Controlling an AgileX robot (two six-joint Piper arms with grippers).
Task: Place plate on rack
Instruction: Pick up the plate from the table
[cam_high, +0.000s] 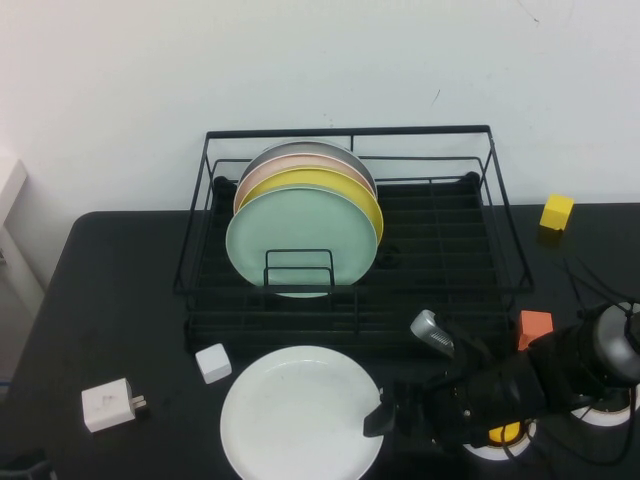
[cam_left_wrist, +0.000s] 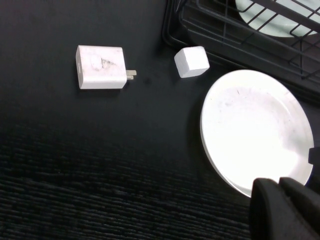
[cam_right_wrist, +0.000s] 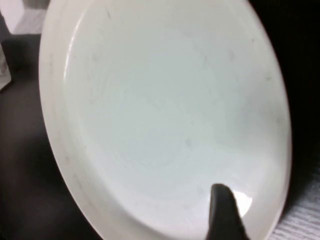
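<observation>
White plate (cam_high: 300, 412) flat on black table (cam_high: 110, 300), just in front of rack (cam_high: 350, 225), near its left-front half, not in it. Rack upright at back-centre of table, holding four plates on edge in its left part: mint green plate (cam_high: 300, 240) foremost, yellow plate (cam_high: 355, 190) behind it, then a pink plate (cam_high: 262, 172) and a grey plate (cam_high: 320, 150) rearmost. Right gripper (cam_high: 380, 415) low over table in front of rack's right-front corner, reaching toward the white plate's right rim; one dark fingertip (cam_right_wrist: 223, 207) seen lying over the plate's inner face near the rim in the right wrist view, second finger not visible, so possibly straddling the rim, cannot tell whether closed on it. Left gripper (cam_left_wrist: 282, 207) seen only as dark finger ends at the edge of the left wrist view, beside the plate's rim; fingers pressed close together with nothing between them, not touching plate as far as visible. Small white cube (cam_high: 213, 362) just in front of rack's left-front corner, apart from the plate. White plug adapter (cam_high: 110, 404) farther left of the cube, well apart from rack. Orange block (cam_high: 535, 328) just off rack's right-front corner. Yellow block (cam_high: 557, 212) to the right of rack's rear corner.
</observation>
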